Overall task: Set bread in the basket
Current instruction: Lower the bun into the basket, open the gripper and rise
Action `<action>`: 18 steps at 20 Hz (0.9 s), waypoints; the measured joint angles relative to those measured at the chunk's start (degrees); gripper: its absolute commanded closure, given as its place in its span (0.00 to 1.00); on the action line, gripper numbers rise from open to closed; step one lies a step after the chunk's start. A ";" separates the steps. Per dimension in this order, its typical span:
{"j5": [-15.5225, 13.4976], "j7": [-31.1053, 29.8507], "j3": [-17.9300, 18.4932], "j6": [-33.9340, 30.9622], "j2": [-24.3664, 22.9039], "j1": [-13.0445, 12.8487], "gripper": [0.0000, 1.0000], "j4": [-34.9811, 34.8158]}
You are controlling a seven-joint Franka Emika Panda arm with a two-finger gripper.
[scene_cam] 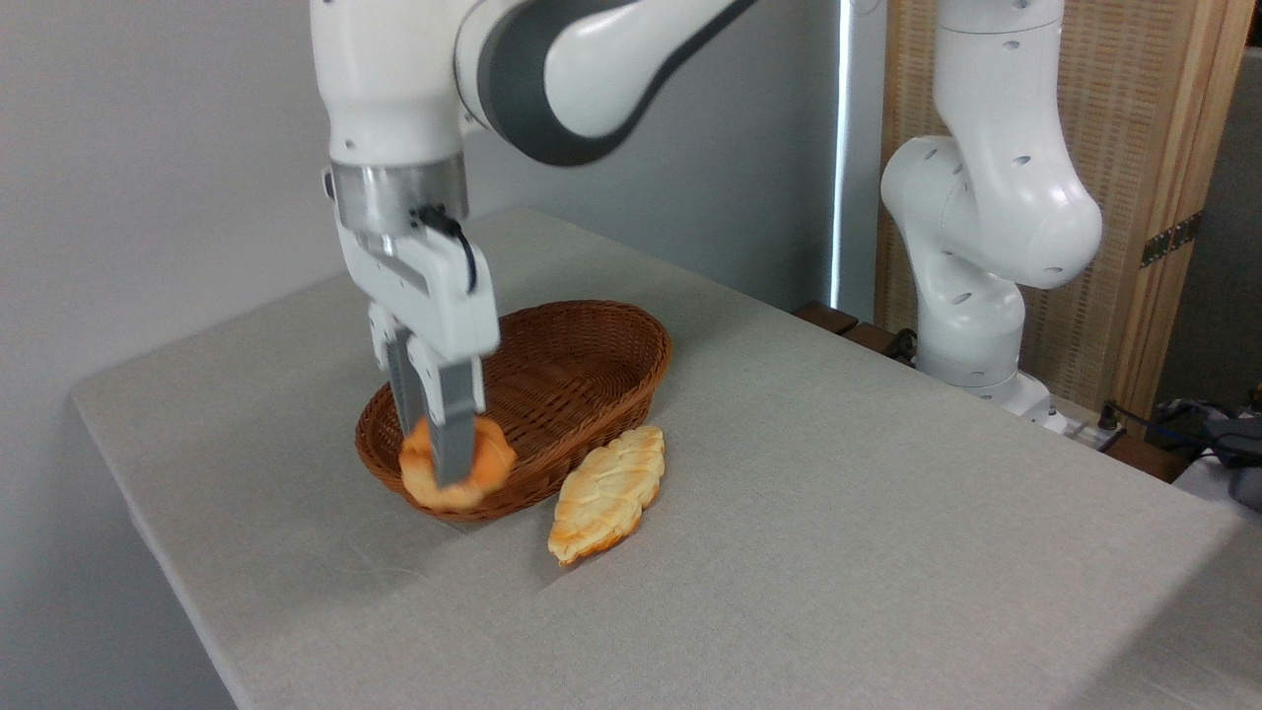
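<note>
The bread (489, 465) is a small round orange bun, between the two grey fingers of my gripper (439, 456), which is opening. The bun hangs in front of the near rim of the basket (582, 370), an oval reddish-brown wicker one with low sloping sides; whether it touches the rim I cannot tell. The near finger (455, 434) covers the bun's middle. The basket's inside looks empty where it shows.
A longer pale golden braided loaf (608, 489) lies on the grey table (887, 552) just right of the basket's front, touching or nearly touching its wall. The arm's white base (971, 325) stands at the table's far right edge. The table's left edge runs well away from the basket.
</note>
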 measured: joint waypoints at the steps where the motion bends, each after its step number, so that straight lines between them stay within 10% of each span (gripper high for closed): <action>1: -0.17 -1.43 -1.39 0.00 -0.49 -0.04 0.06 0.00; 7: -0.39 -13.48 -8.79 -0.29 -1.27 -0.32 0.00 -0.15; 18: -0.39 -13.80 -8.60 -4.59 -1.15 0.40 0.00 -0.43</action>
